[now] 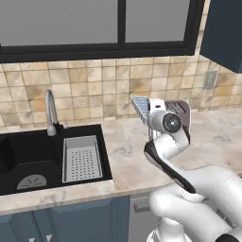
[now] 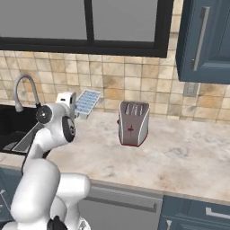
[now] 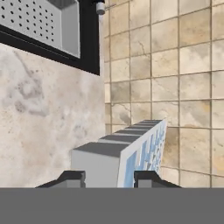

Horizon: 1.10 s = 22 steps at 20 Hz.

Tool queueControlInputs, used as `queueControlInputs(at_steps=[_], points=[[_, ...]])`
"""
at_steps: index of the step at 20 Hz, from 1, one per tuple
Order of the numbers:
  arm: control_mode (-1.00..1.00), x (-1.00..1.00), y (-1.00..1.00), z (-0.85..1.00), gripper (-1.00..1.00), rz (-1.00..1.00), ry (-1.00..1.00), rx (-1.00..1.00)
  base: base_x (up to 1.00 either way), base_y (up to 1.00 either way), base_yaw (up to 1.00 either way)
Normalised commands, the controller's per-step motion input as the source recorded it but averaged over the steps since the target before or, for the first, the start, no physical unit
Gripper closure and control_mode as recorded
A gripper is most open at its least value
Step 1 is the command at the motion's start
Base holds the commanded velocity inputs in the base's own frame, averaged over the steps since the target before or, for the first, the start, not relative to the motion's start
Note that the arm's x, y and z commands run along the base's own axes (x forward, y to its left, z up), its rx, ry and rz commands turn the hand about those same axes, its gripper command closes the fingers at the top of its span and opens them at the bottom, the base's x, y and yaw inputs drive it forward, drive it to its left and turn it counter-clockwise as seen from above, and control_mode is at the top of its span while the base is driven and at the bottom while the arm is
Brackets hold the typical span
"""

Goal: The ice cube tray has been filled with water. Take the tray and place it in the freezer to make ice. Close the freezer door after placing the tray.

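Observation:
The ice cube tray (image 3: 127, 151) is a long white tray, and its cells show pale-blue water (image 2: 88, 101). It hangs tilted in the air above the counter, close to the tiled wall, between the sink and the toaster. My gripper (image 3: 109, 178) is shut on one end of it, with a dark fingertip (image 3: 72, 177) on each side. From the left base view the tray (image 1: 140, 105) sticks out to the left of my white wrist. The freezer and the freezer door are out of view.
A black sink (image 1: 9, 156) with a grey perforated basket (image 1: 81, 159) and a curved tap (image 1: 50, 113) lies to the left. A silver toaster (image 2: 133, 123) stands on the beige stone counter (image 2: 179, 157). Dark blue wall cabinets (image 2: 206, 40) hang at the upper right.

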Motion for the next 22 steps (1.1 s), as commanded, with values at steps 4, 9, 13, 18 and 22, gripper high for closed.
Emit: queueControlInputs(at_steps=[4,9,13,18,22], points=[[-1.0,-0.58,-0.12,0.76,1.0,0.19,0.0,-0.04,0.0,0.0,0.0],[-1.0,-0.76,-0.25,0.65,1.0,0.26,-0.08,-0.07,0.0,0.0,0.0],[-1.0,-0.76,-0.27,0.56,1.0,0.3,-0.13,-0.1,0.0,0.0,0.0],[-1.0,-0.6,-0.29,0.5,1.0,0.29,-0.04,-0.13,0.0,0.0,0.0],[-1.0,-0.57,-0.23,0.35,1.0,0.21,0.0,-0.15,0.0,0.0,0.0]])
